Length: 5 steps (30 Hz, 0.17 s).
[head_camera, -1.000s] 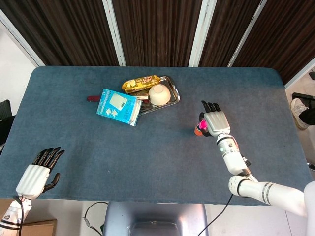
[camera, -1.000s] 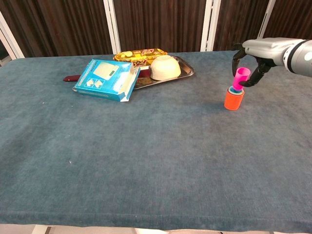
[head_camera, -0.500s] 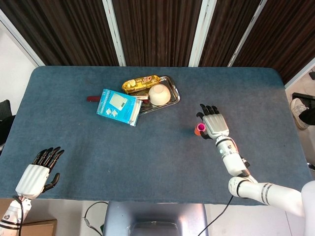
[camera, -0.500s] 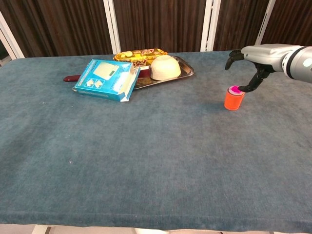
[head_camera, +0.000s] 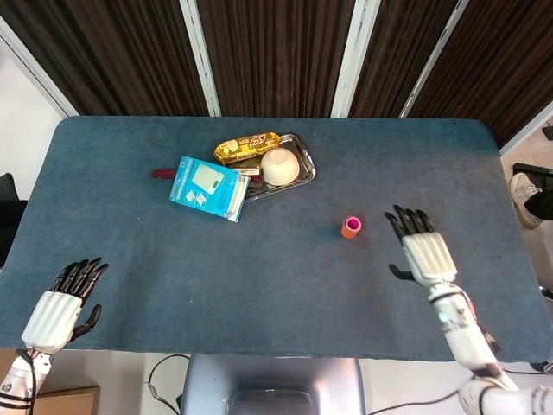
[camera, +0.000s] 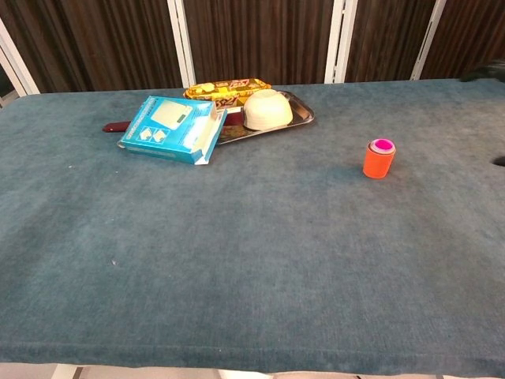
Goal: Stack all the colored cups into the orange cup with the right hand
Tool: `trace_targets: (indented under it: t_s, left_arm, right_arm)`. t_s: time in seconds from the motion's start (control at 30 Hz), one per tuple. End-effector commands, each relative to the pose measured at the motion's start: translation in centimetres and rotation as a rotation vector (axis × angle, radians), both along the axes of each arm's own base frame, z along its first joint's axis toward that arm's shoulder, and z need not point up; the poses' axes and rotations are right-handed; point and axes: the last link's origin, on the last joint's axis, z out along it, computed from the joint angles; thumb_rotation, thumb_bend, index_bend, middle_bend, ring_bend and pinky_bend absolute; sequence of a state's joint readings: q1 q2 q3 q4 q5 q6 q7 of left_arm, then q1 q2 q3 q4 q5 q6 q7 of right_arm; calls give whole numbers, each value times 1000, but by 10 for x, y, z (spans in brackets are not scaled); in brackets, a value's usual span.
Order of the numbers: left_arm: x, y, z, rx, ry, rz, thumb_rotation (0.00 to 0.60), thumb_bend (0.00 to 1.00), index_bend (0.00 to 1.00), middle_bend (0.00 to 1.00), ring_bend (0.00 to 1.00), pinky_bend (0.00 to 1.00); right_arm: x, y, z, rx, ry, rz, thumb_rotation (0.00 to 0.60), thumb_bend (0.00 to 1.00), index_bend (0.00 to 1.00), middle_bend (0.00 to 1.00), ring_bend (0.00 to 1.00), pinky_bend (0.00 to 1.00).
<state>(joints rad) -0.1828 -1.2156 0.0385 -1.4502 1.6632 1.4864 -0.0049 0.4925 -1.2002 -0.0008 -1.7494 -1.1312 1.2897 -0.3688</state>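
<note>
Pulled back from the stack, the right hand [head_camera: 425,252] now hovers nearer the tabletop's front edge and right side, well apart from the orange plastic cup [camera: 379,160]; its fingers are spread and it holds nothing. Half a second ago it was just beside that cup. The pink cup [camera: 383,145] sits nested inside the orange one, only its rim showing. This stack stands upright on the blue cloth tabletop [head_camera: 285,285], right of centre. The left hand [head_camera: 60,303] hangs at the front left corner, fingers apart and empty, at about the same height as before. Toward the rear edge, the metal tray [head_camera: 304,177] with the cream bowl [head_camera: 280,166] and the light-blue cardboard box [head_camera: 207,188] are unchanged.
</note>
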Motion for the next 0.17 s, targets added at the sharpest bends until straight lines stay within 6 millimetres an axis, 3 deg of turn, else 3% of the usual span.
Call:
trace_targets:
  t_s: [0.03,0.17]
  left_arm:
    - [2,-2,1,14,-3,-13,600,473,0,18,35,94]
    - [5,-1,0,24,-16,-36,600,472,0,3,15,70]
  right_arm:
    - [-55,97,33,-116,5,-133,600,309,0,0,0,0]
    - [-56,99,46,-159,-32,-107,600,296,0,0,0,0]
